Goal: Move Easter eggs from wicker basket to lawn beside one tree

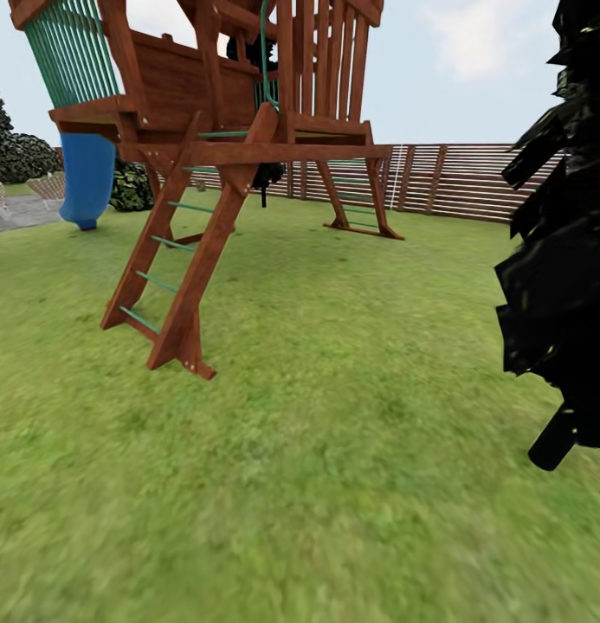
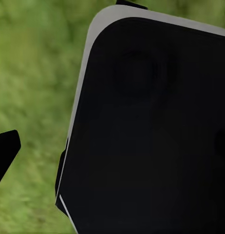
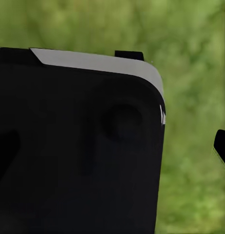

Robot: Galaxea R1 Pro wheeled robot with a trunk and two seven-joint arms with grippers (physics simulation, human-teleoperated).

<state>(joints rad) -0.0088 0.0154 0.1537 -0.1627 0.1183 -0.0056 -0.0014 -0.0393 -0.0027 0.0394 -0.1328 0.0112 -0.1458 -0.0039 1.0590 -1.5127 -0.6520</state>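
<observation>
The lawn [image 1: 334, 484] lies open ahead, with a wooden play tower [image 1: 222, 130] at far left, a slatted fence [image 1: 473, 177] behind and a near-black tree [image 1: 564, 260] at right — not the pale-trunked kind. No eggs or basket are in sight, so neither arm can be judged nearer. Both wrist views face the robot's dark body over grass — I cannot tell either gripper's finger state.

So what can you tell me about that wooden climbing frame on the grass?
The wooden climbing frame is reddish-brown timber, standing upright on the lawn. Slanted legs carry a ladder with green rungs; a raised platform has slatted railings and teal bars at the upper left. A blue slide hangs behind. A slatted fence runs beyond it.
</observation>
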